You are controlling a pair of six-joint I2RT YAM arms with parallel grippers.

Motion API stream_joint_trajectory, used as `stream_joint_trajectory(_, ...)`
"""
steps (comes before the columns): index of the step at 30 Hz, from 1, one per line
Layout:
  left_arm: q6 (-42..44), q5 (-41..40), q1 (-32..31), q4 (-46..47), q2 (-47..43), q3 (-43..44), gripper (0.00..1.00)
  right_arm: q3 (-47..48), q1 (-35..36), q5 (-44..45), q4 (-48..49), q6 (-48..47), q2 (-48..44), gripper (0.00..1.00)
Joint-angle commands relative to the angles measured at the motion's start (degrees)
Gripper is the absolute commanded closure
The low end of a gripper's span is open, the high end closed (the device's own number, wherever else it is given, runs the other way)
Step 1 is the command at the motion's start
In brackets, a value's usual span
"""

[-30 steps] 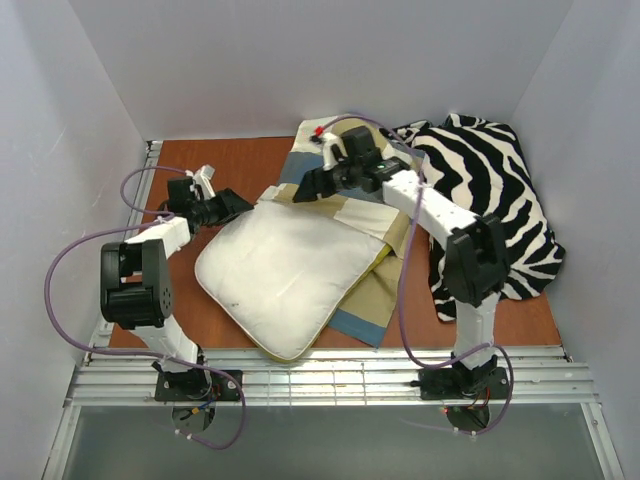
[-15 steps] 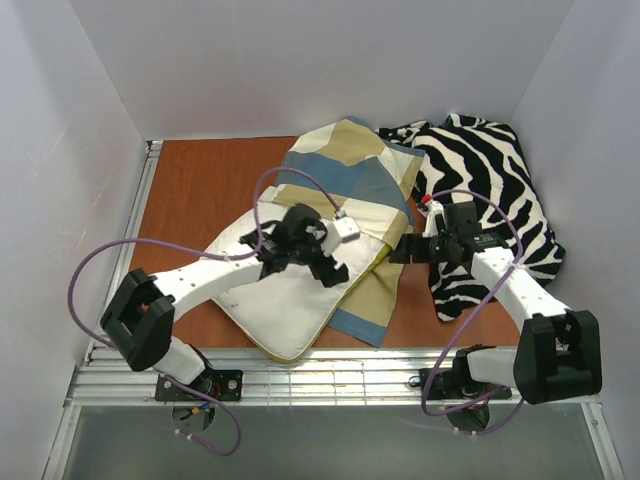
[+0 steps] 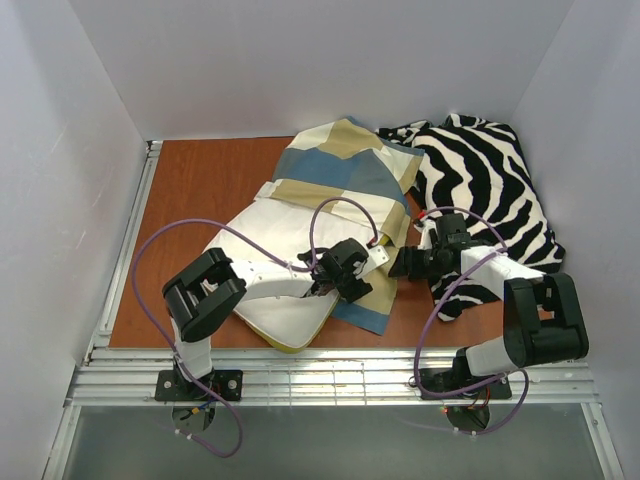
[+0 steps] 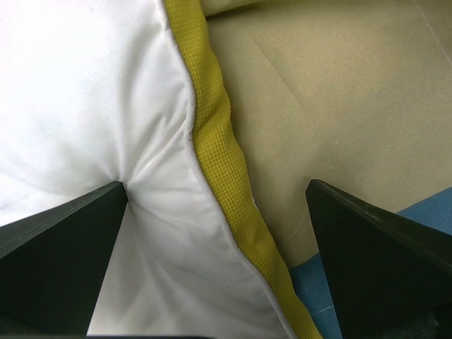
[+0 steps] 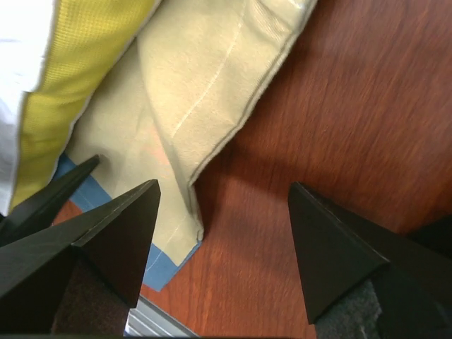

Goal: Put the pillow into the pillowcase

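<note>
My left gripper [image 4: 217, 212]: wide open, holding nothing. One finger is over white cloth, the other over tan cloth, w/ a yellow edge btwn them. It sits nr the table's [image 3: 200, 185] near edge, abt the middle.
Pillow [image 3: 282, 318]: lies flat nr the table's near edge, a bit left of the middle. White side up, yellow edge showing on its right. That side rests on the pillowcase.
My right gripper [image 5: 222, 187]: also open, nothing in it. It hangs just right of the left gripper, over a loose tan flap and bare wood.
Pillowcase [image 3: 345, 165]: goes from under the pillow to nr the table's far edge, abt the middle. Big blue, tan & cream squares. Its near right corner pokes out past the pillow.
Zebra cloth [image 3: 490, 185]: far right corner of the table, touching the pillowcase's right side. Not part of my job.
Step now: I think I'm lining up to grab, left gripper on the pillow's edge, right gripper on the flap. Pillow looks mostly outside; can't tell if any bit is in.
Next move needs: right gripper should pinch only the top layer so the mouth opens. Left gripper should bite the yellow edge, not the cloth under it, then push in.
Watch out: prob easy to pinch both layers & shut the mouth.
</note>
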Motion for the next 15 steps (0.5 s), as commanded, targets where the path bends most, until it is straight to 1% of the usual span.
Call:
stream_joint_trajectory(1, -0.79, -5.77, 0.6, 1.89, -2.72, 0.63, 0.02, -1.25, 0.61, -1.87, 6.28, 0.24, 1.03, 0.31)
stream_joint_trajectory(5, 1.67, -5.41, -0.36, -0.04, -5.8, 1.68, 0.02, -1.96, 2.37, -1.52, 11.38, 1.64, 2.7, 0.36)
stream_joint_trajectory(10, 2.12, -8.04, -0.36, -2.07, -5.72, 2.57, 0.02, -0.82, 4.04, -2.05, 15.78, 2.88, 6.83, 0.48)
stream_joint_trajectory(12, 2.38, -8.57, -0.01, -1.45, -3.53, 2.3, 0.02, -0.64, 4.65, -2.49, 16.13, 2.79, 7.62, 0.6)
stream_joint_trajectory(13, 2.12, -9.1, 0.25, -1.63, -2.56, 2.47, 0.02, -0.73, 4.74, -2.67, 16.57, 2.7, 7.8, 0.69)
stream_joint_trajectory(14, 1.95, -9.36, 0.51, -1.71, -0.38, 2.74, 0.02, -0.73, 4.83, -2.93, 16.49, 2.44, 7.54, 0.86)
stream_joint_trajectory(15, 1.68, -9.8, 0.95, -1.72, 0.52, 3.0, 0.02, -0.99, 4.92, -3.37, 16.4, 2.44, 7.11, 0.95)
